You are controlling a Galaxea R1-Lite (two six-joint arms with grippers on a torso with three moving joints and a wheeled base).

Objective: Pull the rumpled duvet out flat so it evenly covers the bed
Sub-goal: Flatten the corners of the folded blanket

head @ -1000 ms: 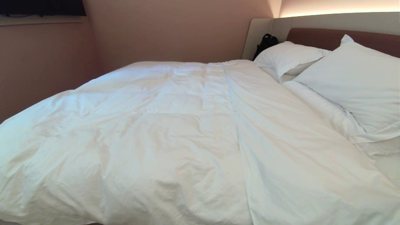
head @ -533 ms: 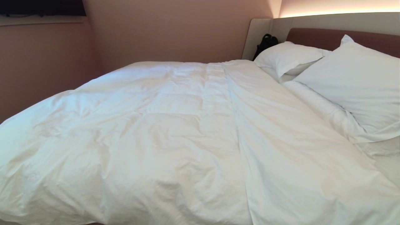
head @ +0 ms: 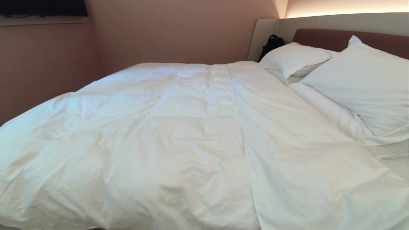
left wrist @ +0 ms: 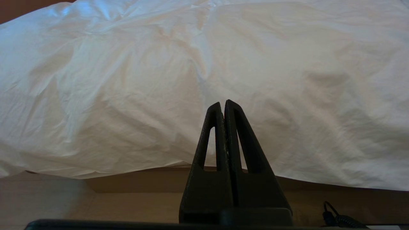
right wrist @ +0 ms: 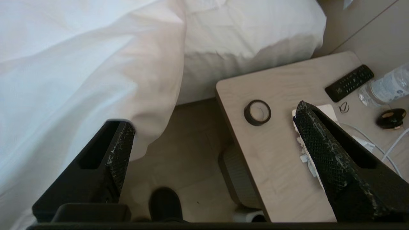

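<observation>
Head view: the duvet (head: 179, 140) lies spread over most of the bed (head: 396, 159), puffy and wrinkled, with a long crease running from near the far pillow (head: 292, 57) down toward the near edge. Its top edge stops short of the two pillows; the nearer pillow (head: 364, 86) leans against the brown headboard (head: 326, 38). A strip of sheet shows at the near right corner. A black bag (head: 271, 43) sits at the far side of the bed by the beige panel. Neither arm appears here.

In the left wrist view, the left gripper (left wrist: 224, 105) hangs in front of the bed's side, its jaws pressed together on nothing, the tips apart from the duvet's draped edge, below which the brown base shows.

In the right wrist view, the right gripper (right wrist: 214, 124) has its jaws spread wide and empty; one finger is just beside the hanging corner of the duvet (right wrist: 96, 80) (whether it touches the cloth I cannot tell), the other stands over the bedside surface (right wrist: 274, 150). On that surface lie a roll of tape (right wrist: 257, 112), a remote control (right wrist: 349, 82), a water bottle (right wrist: 385, 86), a small dark round object (right wrist: 391, 117) and white cables (right wrist: 389, 147).
</observation>
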